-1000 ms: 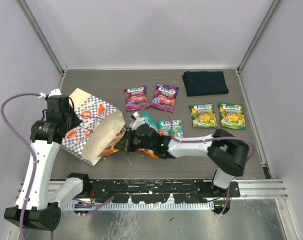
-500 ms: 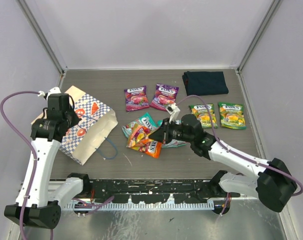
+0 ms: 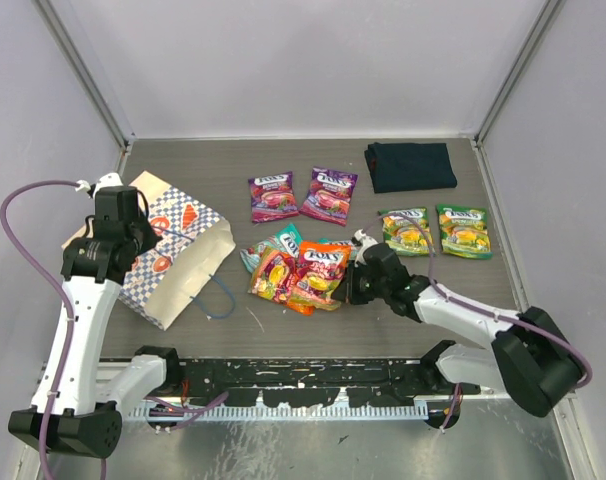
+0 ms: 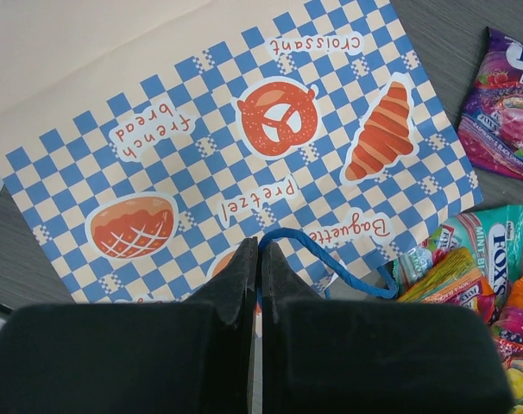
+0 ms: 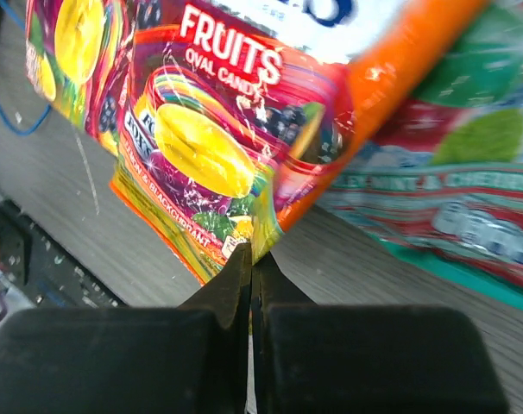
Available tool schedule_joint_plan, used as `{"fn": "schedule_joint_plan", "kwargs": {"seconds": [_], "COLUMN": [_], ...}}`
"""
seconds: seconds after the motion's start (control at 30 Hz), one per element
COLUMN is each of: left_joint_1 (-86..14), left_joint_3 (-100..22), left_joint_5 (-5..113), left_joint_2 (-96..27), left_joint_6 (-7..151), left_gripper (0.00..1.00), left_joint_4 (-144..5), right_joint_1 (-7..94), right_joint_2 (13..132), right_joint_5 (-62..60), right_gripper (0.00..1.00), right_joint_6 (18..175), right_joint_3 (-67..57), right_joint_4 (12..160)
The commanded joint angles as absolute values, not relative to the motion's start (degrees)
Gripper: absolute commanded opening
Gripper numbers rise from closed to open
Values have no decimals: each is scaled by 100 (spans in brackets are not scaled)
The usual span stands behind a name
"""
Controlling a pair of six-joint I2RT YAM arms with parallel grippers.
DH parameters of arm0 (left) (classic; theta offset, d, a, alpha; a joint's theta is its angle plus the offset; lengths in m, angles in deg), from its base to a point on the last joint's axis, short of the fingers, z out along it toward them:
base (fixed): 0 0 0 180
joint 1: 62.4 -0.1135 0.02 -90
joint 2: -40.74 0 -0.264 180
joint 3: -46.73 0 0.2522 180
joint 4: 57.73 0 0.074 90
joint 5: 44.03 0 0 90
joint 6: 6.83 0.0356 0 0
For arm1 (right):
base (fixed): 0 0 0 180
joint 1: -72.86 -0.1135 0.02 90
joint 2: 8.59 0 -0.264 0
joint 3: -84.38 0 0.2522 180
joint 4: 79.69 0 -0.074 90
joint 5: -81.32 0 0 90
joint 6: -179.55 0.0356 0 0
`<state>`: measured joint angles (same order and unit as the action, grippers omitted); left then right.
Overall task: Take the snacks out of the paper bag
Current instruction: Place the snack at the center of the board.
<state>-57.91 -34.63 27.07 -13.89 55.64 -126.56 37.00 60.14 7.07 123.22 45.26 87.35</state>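
While the paper bag (image 3: 178,262) lies flat, the right hand (image 5: 251,256) pinches an orange-red snack (image 5: 210,138).

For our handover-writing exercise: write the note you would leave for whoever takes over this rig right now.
Left gripper: shut on the paper bag, which lies on its side.
Right gripper: shut on a corner of an orange-red packet, over the pile next to the bag.
Done: two purple packets and two green packets are laid out apart; the pile is out too.
Left: set down the held packet, then check the bag; its inside cannot be seen.
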Motion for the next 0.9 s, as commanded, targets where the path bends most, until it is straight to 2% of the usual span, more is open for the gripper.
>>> {"fn": "schedule_joint_plan", "kwargs": {"seconds": [0.0,0.03,0.07,0.2,0.23,0.37,0.47,0.5,0.6,0.73,0.87], "left_joint_1": [-5801,-5801,-5801,-5801,-5796,-5801,-5801,-5801,-5796,-5799,-5801], "left_joint_3": [-3750,-3793,-3841,-4177,-4296,-4993,-5596,-5718,-5949,-6138,-6167], "left_joint_5": [2559,2548,2522,2357,2311,2132,1868,1756,1607,1610,1599], "left_joint_2": [-1288,-1298,-1323,-1502,-1551,-1842,-2039,-2086,-2113,-2167,-2210], "left_joint_6": [5703,5739,5768,5875,5897,6069,6175,6199,6283,6377,6423], "left_gripper": [0,0,0,0,0,0,0,0,1,2,2], "left_joint_4": [-12392,-12386,-12380,-12414,-12426,-12416,-12463,-12448,-12333,-12272,-12289], "right_joint_1": [3721,3723,3719,3718,3718,3718,3660,3581,3004,2100,1960], "right_joint_2": [5358,5261,5183,4877,4805,4682,4817,4973,5774,6918,7780], "right_joint_5": [-618,-805,-986,-1538,-1642,-2255,-1469,-1189,-818,-686,-214], "right_gripper": [1,5,16,95,99,100,99,96,91,90,90], "right_joint_6": [12083,12059,12049,11766,11688,11408,11459,11527,11590,11593,11840], "right_joint_3": [4275,4217,4165,3839,3732,3175,2966,2907,2419,1726,1180], "right_joint_4": [8162,8034,7910,7674,7663,7761,8496,8734,8987,9353,9731]}}
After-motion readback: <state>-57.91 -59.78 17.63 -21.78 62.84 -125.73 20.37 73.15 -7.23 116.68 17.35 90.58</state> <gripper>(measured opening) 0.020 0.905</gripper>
